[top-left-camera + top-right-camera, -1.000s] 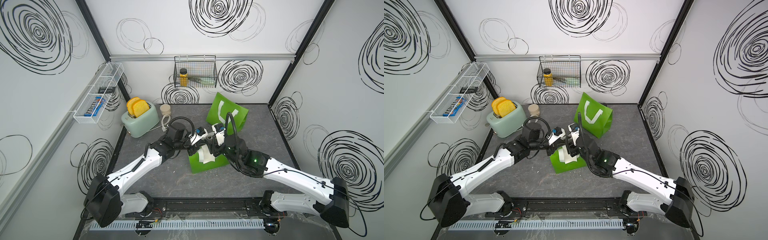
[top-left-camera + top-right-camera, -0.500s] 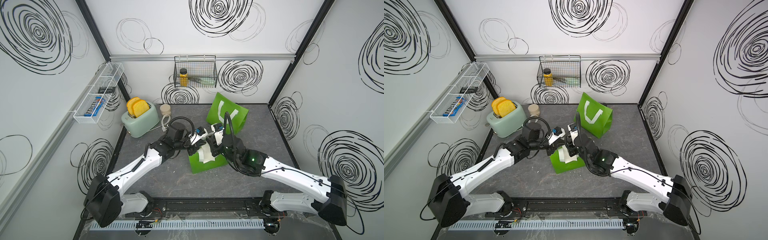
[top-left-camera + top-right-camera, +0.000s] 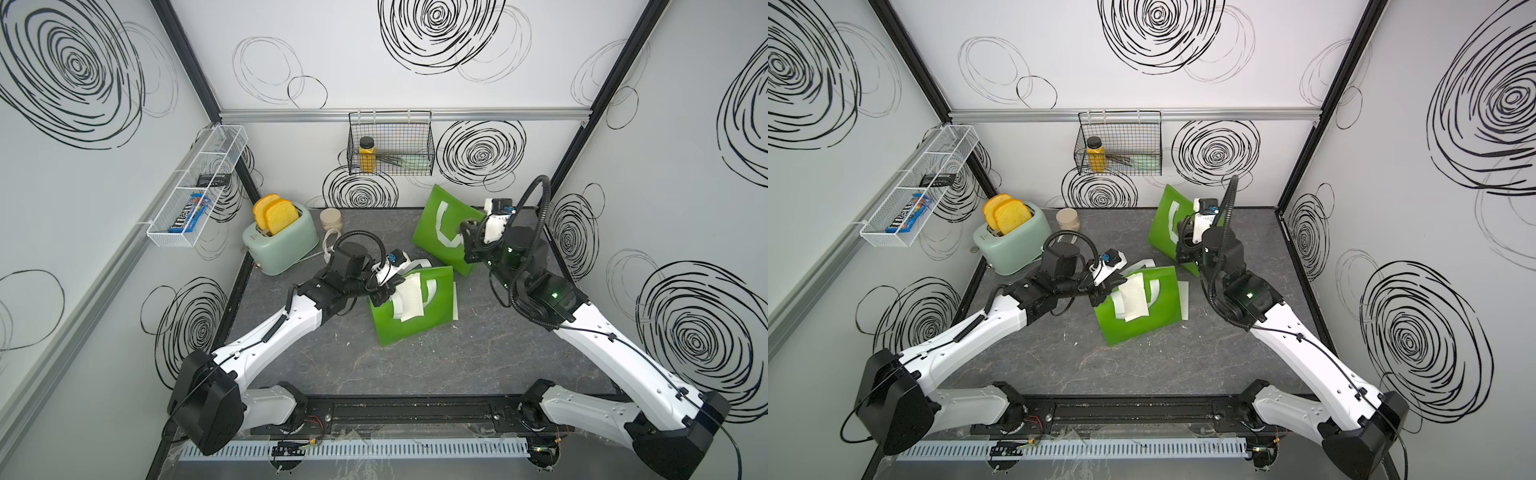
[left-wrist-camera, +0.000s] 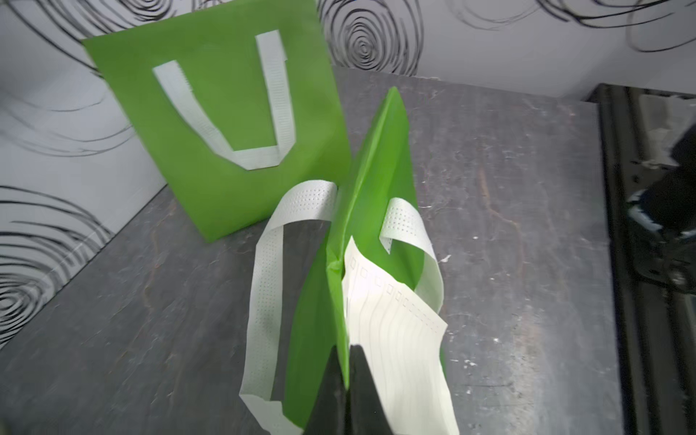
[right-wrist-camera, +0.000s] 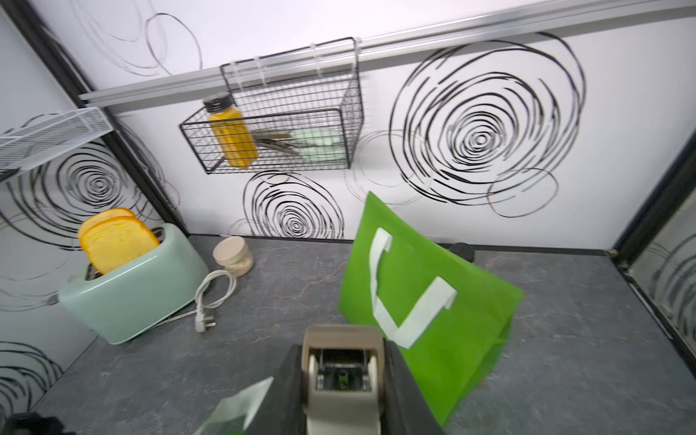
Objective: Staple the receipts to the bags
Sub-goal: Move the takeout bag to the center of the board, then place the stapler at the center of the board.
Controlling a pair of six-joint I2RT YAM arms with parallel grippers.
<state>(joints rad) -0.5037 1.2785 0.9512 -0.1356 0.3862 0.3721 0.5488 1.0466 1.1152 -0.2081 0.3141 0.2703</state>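
Stapler (image 5: 341, 350) clamped tight between the two sides of the right gripper (image 5: 342, 380), up in the air, close by the standing bag (image 3: 434, 232) on its side away from the toaster (image 3: 286, 245). No longer at any paper. Over at the left gripper (image 4: 346, 380), shut hard on the top edge of the lying bag (image 3: 415, 330), at the corner nearest the toaster, with one receipt (image 3: 409, 297) pinched in along with the cloth. Long way of that receipt: from the pinch down the bag's face, away from the toaster. Loose on the table (image 3: 478, 365), the second receipt (image 3: 1184, 300), right along the lying bag's edge farthest from the toaster; touching or not, cannot tell. Looks like a trip away from the toaster for the stapler, its stapling at the pinched edge done, over to the table at the right, to be set down there. Right arm fit for that job; left one busy holding.
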